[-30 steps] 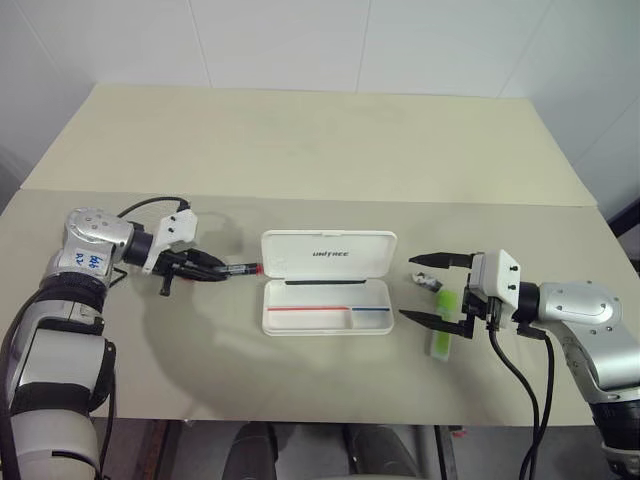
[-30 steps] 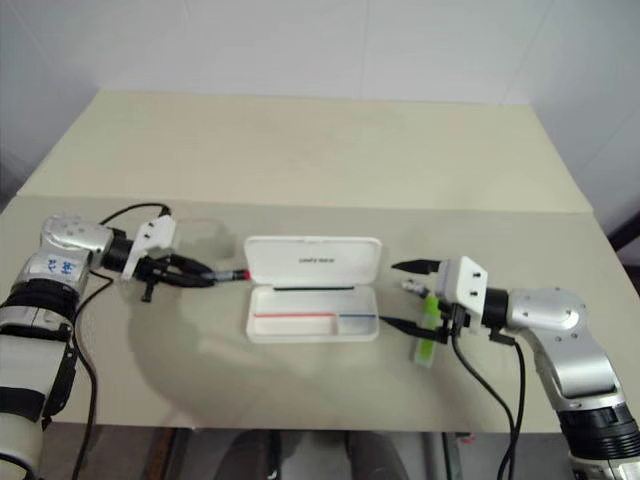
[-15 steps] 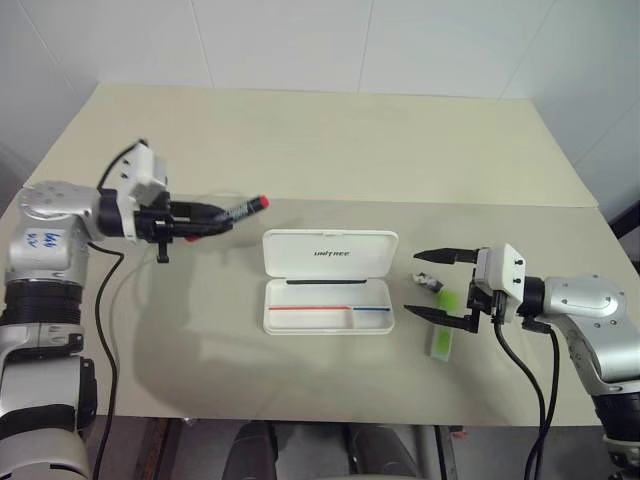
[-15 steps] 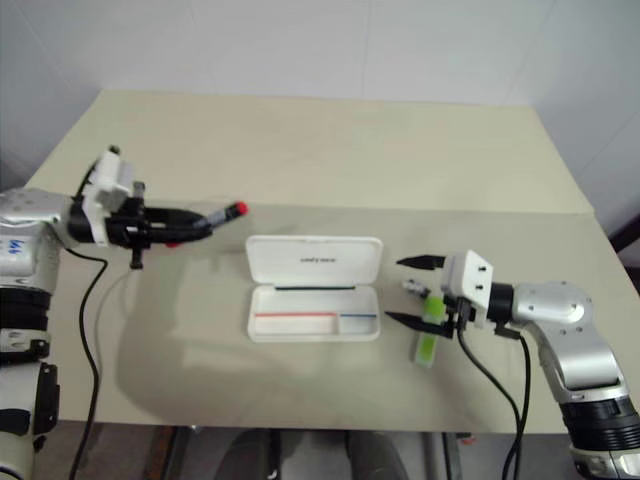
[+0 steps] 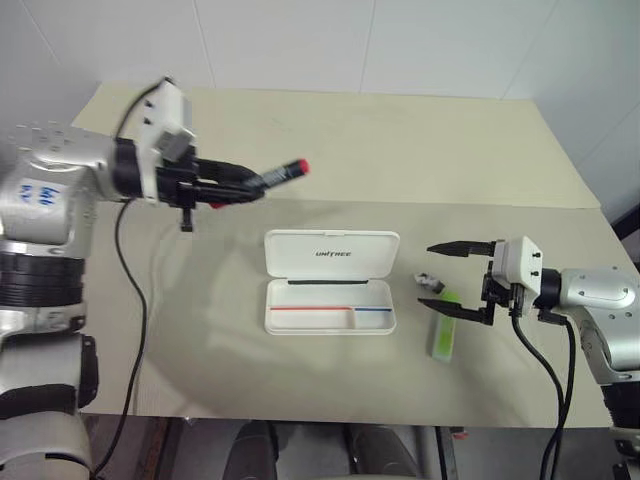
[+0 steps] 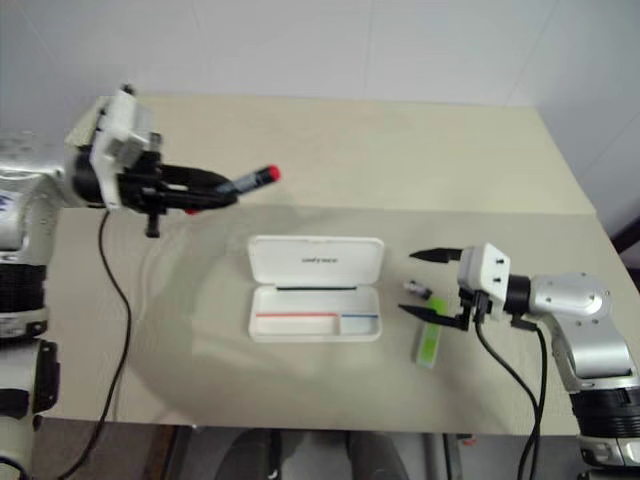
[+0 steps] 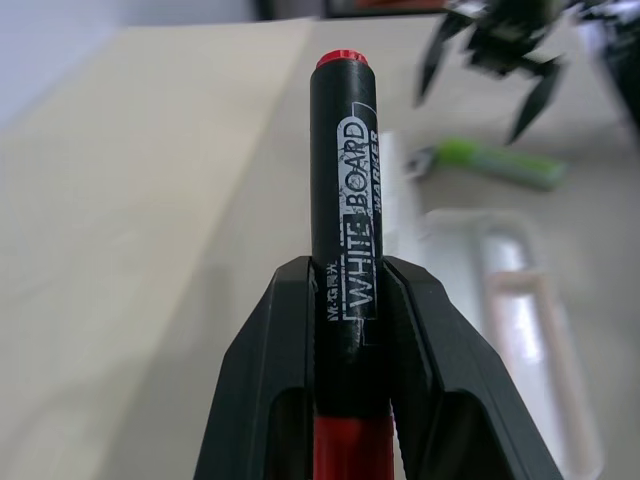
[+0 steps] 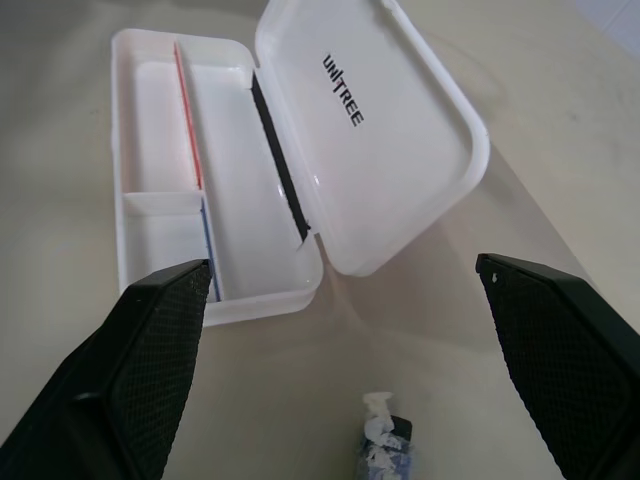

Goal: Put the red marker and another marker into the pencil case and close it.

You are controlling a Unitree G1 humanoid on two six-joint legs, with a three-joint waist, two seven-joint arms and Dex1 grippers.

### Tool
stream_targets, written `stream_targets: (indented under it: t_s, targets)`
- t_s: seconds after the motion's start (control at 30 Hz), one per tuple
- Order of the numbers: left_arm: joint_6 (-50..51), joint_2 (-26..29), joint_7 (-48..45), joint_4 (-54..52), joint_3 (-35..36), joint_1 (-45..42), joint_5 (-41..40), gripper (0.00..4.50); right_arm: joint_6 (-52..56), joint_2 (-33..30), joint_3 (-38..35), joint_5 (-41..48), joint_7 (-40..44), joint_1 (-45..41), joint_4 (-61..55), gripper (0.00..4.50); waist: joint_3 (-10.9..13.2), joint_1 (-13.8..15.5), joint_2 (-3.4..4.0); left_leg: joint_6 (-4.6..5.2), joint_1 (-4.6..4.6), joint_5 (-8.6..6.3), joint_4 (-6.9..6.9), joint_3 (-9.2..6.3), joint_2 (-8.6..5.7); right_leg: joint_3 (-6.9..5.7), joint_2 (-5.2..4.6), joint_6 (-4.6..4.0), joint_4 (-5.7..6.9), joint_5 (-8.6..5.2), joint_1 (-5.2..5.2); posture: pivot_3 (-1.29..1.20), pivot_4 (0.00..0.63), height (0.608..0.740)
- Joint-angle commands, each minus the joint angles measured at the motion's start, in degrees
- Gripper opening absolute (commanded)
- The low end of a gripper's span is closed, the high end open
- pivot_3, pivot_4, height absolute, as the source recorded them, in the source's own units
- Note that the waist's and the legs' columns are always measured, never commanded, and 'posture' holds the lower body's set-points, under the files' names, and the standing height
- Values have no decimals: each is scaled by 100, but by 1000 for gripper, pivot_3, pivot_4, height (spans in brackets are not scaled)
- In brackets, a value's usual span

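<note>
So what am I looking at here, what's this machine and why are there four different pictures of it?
It is a two-armed humanoid robot at a table. Two pictures come from cameras on its head, looking down; the other two come from cameras on each wrist. The left gripper is shut on the red marker, lifted above the table. The right gripper is open, near a green highlighter and a small crumpled scrap. Between the arms lies the open white pencil case.
</note>
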Motion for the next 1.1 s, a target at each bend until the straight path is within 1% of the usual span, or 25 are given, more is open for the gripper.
stream_targets:
  t_s: [0.03,0.1,0.3,0.47,0.53,0.73,0.9,1.1]
  targets:
    - [52,-117,-120,-477,-243,-308,-32,570,-151,-48,-231,132,87,-78,40,4500,0,-22,0,0,0,0,-1,0,0,1,0,0,-1,0,0,0,150,740]
    - [223,-319,-132,-769,-551,-367,-32,570,-152,-77,-278,103,38,-22,31,4500,0,-16,1,0,0,0,-2,1,0,2,0,0,-3,0,1,0,150,740]
    - [575,-880,112,-1090,-912,-427,-48,570,-55,-64,-369,114,-167,264,-243,4500,0,-12,1,0,1,0,0,-1,0,3,0,1,-2,0,1,0,150,740]
    - [1433,-1075,262,-1584,-1164,-239,-328,570,-23,-62,-515,182,-246,496,-406,4500,0,-16,1,0,1,0,2,-1,-1,7,1,3,-1,1,3,0,150,740]
    - [1474,-1161,380,-1790,-1239,-69,-327,570,-28,-44,-581,246,-255,594,-454,4500,0,-10,1,0,2,0,1,-4,-2,6,1,4,-3,0,5,0,150,740]
    - [1933,-1149,953,-2105,-1787,221,35,570,-66,-18,-791,453,-206,792,-470,4500,0,-4,1,0,3,0,6,-8,-4,7,1,9,-4,3,10,0,150,740]
    - [1819,-1104,1548,-1997,-2213,328,675,570,-144,-101,-905,383,-149,817,-220,4500,1,-10,1,1,7,1,10,-9,-8,13,0,15,-8,6,17,0,150,740]
    - [1496,-1080,1916,-1710,-2498,323,1342,570,-150,-65,-849,320,-194,776,-156,4500,1,-6,1,2,6,1,5,-10,-10,14,0,15,-14,6,18,0,150,740]
